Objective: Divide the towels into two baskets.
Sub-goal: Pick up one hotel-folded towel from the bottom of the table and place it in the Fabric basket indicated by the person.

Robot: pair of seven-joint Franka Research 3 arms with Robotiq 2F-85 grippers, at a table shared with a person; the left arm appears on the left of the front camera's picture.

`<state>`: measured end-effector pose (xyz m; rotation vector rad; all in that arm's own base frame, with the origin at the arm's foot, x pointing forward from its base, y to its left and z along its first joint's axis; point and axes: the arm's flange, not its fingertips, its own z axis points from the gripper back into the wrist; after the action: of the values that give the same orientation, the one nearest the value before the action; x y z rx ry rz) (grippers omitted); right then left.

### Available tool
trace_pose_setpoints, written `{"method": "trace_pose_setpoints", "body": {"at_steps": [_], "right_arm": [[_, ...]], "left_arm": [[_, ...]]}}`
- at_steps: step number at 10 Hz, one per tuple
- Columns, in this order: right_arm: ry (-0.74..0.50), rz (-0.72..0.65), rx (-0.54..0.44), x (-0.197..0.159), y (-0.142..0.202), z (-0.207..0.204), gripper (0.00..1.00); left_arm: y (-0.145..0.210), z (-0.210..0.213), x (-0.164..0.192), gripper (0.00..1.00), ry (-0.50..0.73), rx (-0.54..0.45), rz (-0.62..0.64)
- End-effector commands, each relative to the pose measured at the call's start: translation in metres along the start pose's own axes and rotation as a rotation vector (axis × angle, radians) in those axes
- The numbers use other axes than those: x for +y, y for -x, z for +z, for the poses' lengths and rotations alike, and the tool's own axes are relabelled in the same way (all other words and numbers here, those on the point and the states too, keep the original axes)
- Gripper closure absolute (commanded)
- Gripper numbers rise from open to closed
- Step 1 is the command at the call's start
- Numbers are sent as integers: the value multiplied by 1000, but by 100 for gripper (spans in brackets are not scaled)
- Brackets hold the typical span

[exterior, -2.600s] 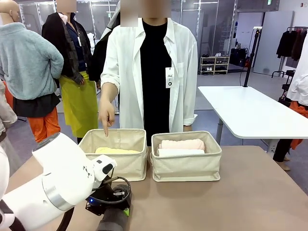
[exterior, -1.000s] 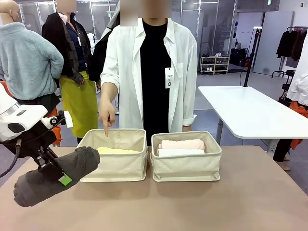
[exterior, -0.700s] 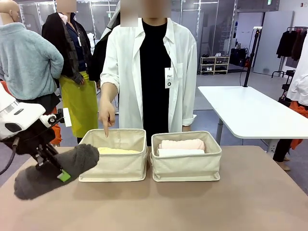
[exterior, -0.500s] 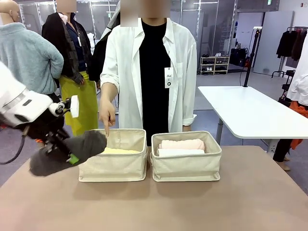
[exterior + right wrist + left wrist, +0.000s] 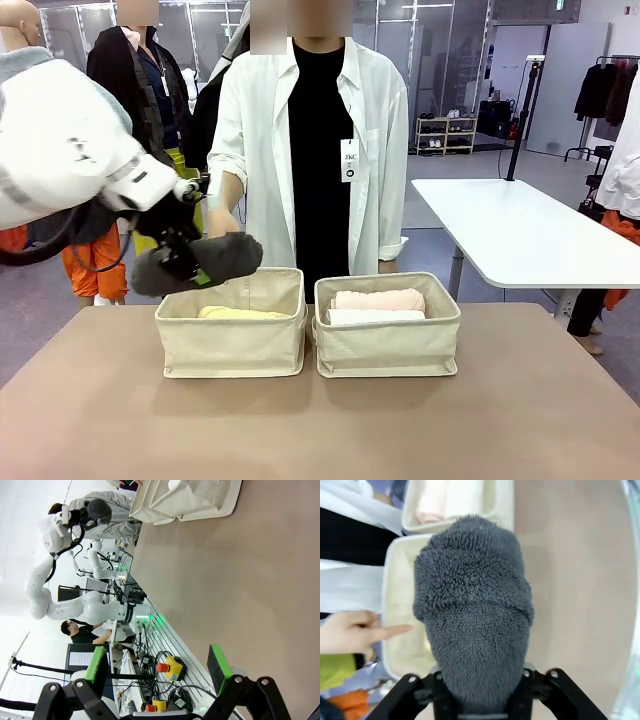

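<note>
Brown desk point(image 5: 520, 400) below, my left end effector point(image 5: 180, 262) clamps the dark grey towel point(image 5: 197, 264) above the left basket point(image 5: 232, 335); a release off-centre could catch its rim or the person's pointing hand point(image 5: 355, 632). My right end effector point(image 5: 157, 667) gapes empty.

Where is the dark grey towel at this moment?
In the front view, the dark grey towel is held in the left pincer, in the air above the left basket with the yellow towel.

Big open room, grey floor point(image 5: 440, 250), glass partitions behind, white side table point(image 5: 520, 235) and a shoe shelf point(image 5: 446, 134) farther back.
</note>
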<state>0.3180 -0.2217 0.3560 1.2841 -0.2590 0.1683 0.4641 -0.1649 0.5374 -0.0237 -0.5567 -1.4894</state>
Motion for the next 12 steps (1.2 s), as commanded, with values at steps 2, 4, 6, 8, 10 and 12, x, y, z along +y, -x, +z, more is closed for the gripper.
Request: {"method": "trace_pose_setpoints", "body": {"at_steps": [2,4,6,8,10,12], "right_arm": [[-5,20,-9,3,3,0,0],[-5,20,-9,3,3,0,0],[-5,20,-9,3,3,0,0],[-5,20,-9,3,3,0,0],[-5,20,-9,3,3,0,0],[-5,20,-9,3,3,0,0]], "left_arm": [[-15,-47,56,63,19,18,-6],[-5,-84,71,63,40,46,-12],[9,-114,79,63,54,61,17],[22,-146,91,63,48,116,8],[31,-164,102,28,78,147,58],[32,-166,99,0,73,199,26]]}}
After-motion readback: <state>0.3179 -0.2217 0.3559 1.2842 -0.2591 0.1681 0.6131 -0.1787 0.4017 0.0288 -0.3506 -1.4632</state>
